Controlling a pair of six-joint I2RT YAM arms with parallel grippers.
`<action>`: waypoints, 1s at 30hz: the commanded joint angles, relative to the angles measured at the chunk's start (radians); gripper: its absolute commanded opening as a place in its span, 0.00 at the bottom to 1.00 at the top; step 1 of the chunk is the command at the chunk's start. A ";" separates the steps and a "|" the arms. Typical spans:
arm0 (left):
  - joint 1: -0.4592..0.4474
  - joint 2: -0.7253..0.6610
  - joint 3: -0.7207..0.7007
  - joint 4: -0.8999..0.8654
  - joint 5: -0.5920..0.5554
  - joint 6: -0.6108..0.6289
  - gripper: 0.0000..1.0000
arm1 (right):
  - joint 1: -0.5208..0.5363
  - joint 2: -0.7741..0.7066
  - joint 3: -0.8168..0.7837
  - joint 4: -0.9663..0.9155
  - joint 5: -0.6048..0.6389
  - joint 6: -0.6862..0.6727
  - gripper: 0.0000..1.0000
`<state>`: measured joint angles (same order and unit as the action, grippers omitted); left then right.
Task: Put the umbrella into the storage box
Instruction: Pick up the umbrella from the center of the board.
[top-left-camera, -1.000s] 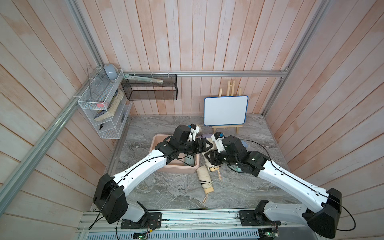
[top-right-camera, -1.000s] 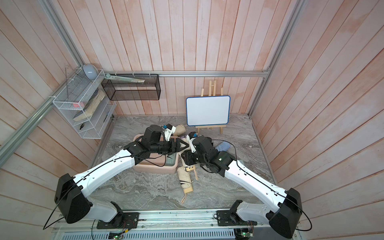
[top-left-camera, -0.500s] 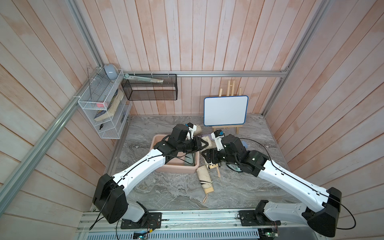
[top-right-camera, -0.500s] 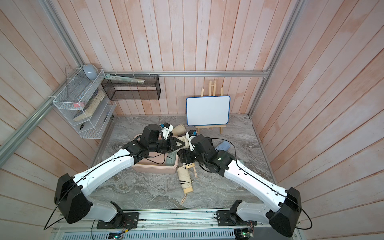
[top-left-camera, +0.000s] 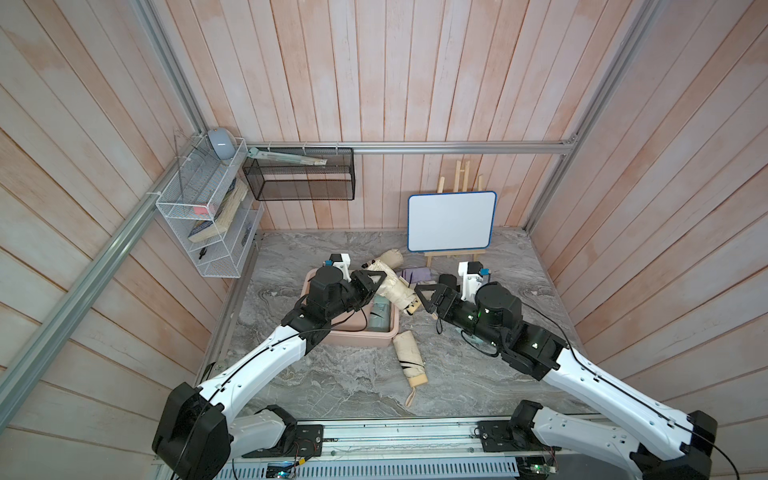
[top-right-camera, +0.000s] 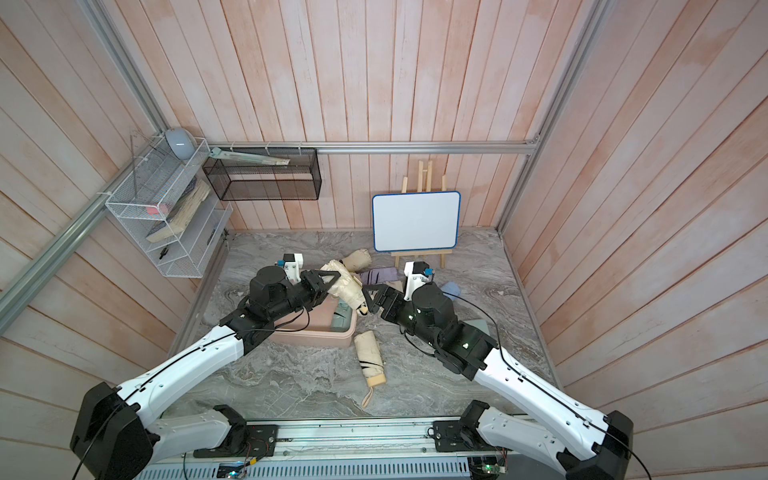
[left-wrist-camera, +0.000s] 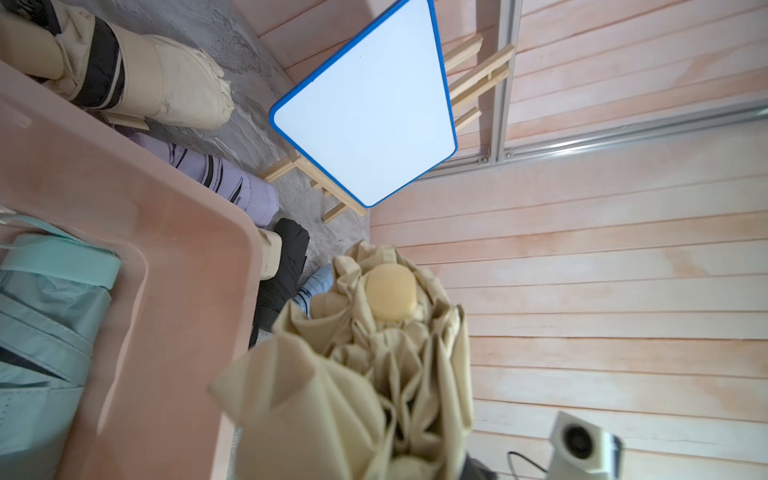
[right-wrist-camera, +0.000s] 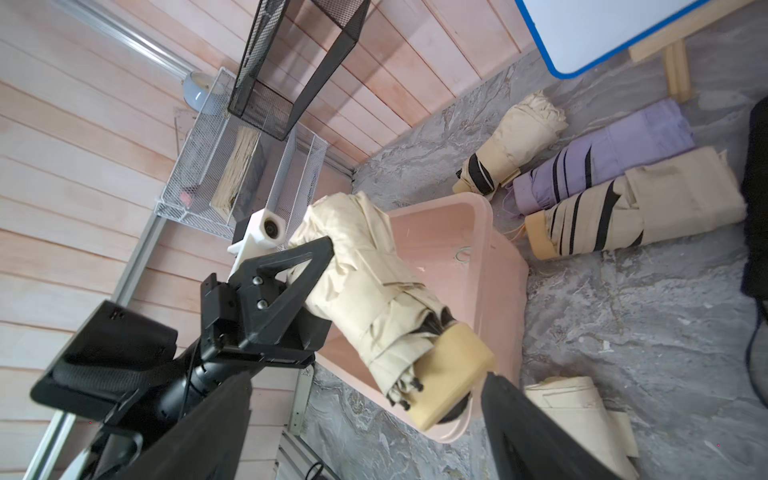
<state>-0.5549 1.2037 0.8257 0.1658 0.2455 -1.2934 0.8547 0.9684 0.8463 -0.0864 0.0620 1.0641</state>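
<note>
While the left gripper (top-left-camera: 376, 283) clamps the cream umbrella (right-wrist-camera: 365, 286) by its canopy — tilted above the right rim of the storage box (top-left-camera: 357, 337), handle end jutting outward — the right gripper (top-left-camera: 424, 300) stands wide open beside that handle, gripping nothing, apparently about to grasp it.

The grey marbled tabletop (top-left-camera: 332, 374) carries the storage box (top-left-camera: 357, 337). A beige umbrella (top-left-camera: 409, 359) lies just beside the box's near corner. Beyond the box lie a cream umbrella (top-left-camera: 390, 258), a purple umbrella (top-left-camera: 415, 274), perhaps others, and a whiteboard easel (top-left-camera: 451, 226).
</note>
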 joint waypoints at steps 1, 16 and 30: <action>0.004 -0.050 -0.035 0.244 -0.067 -0.167 0.00 | -0.003 0.034 -0.034 0.228 -0.034 0.178 0.93; 0.010 -0.049 -0.153 0.462 -0.120 -0.366 0.00 | -0.003 0.232 -0.090 0.657 -0.072 0.389 0.93; 0.009 -0.061 -0.183 0.462 -0.109 -0.401 0.00 | -0.005 0.319 -0.063 0.752 -0.065 0.410 0.64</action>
<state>-0.5468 1.1706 0.6392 0.5495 0.1234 -1.6733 0.8539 1.2819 0.7471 0.6140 -0.0017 1.4715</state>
